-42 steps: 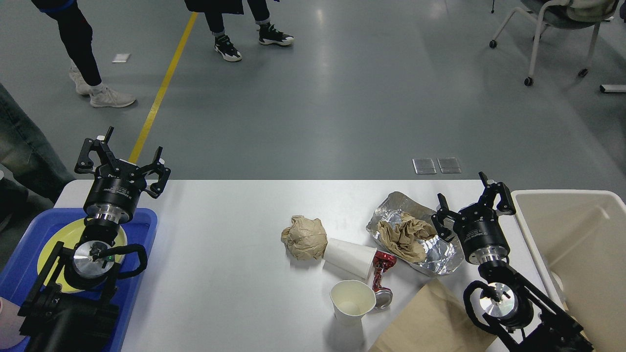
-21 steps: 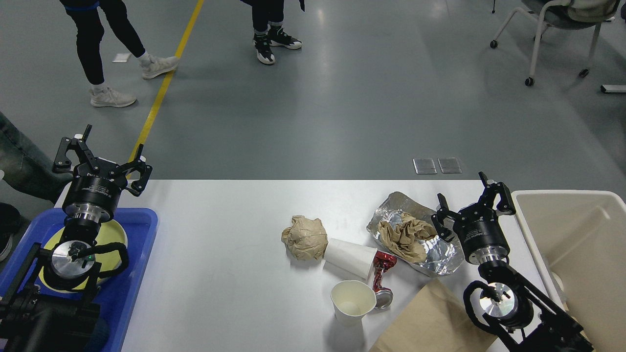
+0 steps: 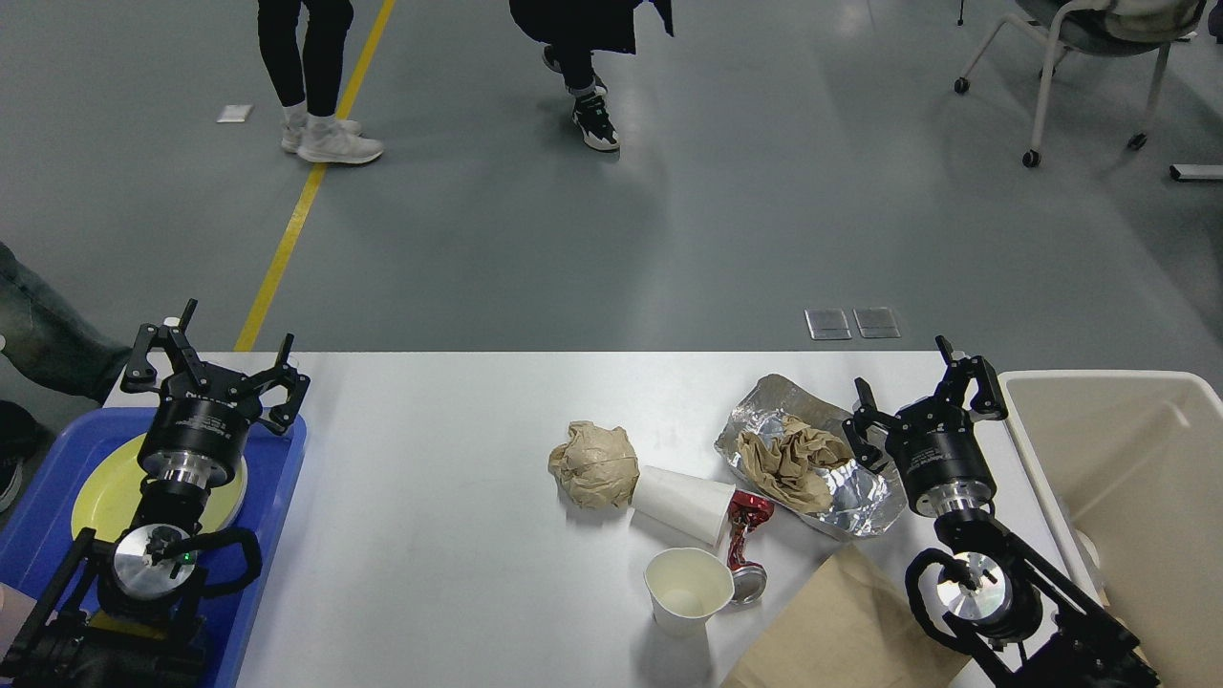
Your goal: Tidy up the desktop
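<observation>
The white desktop (image 3: 439,459) spans the view. On it lie a crumpled brown paper ball (image 3: 594,464), a white paper cup on its side (image 3: 682,504), an upright white paper cup (image 3: 688,591), a crushed red can (image 3: 746,546), a sheet of foil (image 3: 860,497) holding crumpled brown paper (image 3: 791,461), and a flat brown paper bag (image 3: 841,631). My left gripper (image 3: 218,352) is open and empty above the far end of the blue tray. My right gripper (image 3: 919,386) is open and empty just right of the foil.
A blue tray (image 3: 272,535) with a yellow-green plate (image 3: 105,483) sits at the desktop's left end. A beige bin (image 3: 1127,478) stands at the right end. People's legs and a wheeled chair (image 3: 1080,57) are on the grey floor beyond the desktop.
My left arm has swung from right to left and back over the blue tray, now lower and nearer. The right arm has not moved. The people behind walked to the right.
</observation>
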Controlling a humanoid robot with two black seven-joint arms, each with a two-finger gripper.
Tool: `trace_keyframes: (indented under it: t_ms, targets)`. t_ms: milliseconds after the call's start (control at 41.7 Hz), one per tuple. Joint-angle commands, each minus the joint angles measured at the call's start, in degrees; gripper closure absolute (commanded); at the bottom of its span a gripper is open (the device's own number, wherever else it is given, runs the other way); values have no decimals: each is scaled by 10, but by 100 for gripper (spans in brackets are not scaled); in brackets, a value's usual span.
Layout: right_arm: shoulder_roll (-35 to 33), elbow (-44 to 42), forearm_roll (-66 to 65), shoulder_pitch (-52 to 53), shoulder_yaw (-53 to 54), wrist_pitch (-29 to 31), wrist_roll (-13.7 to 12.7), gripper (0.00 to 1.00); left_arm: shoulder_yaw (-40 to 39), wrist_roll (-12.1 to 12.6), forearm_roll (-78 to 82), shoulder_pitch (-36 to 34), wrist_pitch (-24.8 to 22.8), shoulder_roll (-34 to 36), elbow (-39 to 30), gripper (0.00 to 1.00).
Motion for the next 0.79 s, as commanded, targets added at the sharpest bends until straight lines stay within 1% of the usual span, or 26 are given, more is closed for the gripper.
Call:
trace_keyframes:
  t_ms: [0,72,96,192,216,312,360,408,432,600,648,768]
  targets:
    - [0,0,0,0,0,0,0,0,13,-2,2,30,-25,-17,0,4]
    - [0,0,0,0,0,0,0,0,12,-7,2,35,-28,-20,3,4]
    - [0,0,0,0,0,0,0,0,11,-12,2,35,-29,-21,4,4]
    - [0,0,0,0,0,0,0,0,17,-48,7,35,-35,-20,8,4]
    - [0,0,0,0,0,0,0,0,17,-60,7,34,-35,-20,10,4]
    - [0,0,0,0,0,0,0,0,19,-74,7,33,-42,-24,18,4]
    - [0,0,0,0,0,0,0,0,23,-88,7,34,-55,-26,20,4]
    - [0,0,0,0,0,0,0,0,32,-110,6,28,-65,-25,39,4]
    - [0,0,0,0,0,0,0,0,32,-113,6,28,-67,-25,42,4]
    - [0,0,0,0,0,0,0,0,34,-108,4,30,-83,-22,44,4]
    - [0,0,0,0,0,0,0,0,34,-105,-2,32,-100,-22,45,4]
    - [0,0,0,0,0,0,0,0,32,-105,-5,34,-122,-22,46,4]
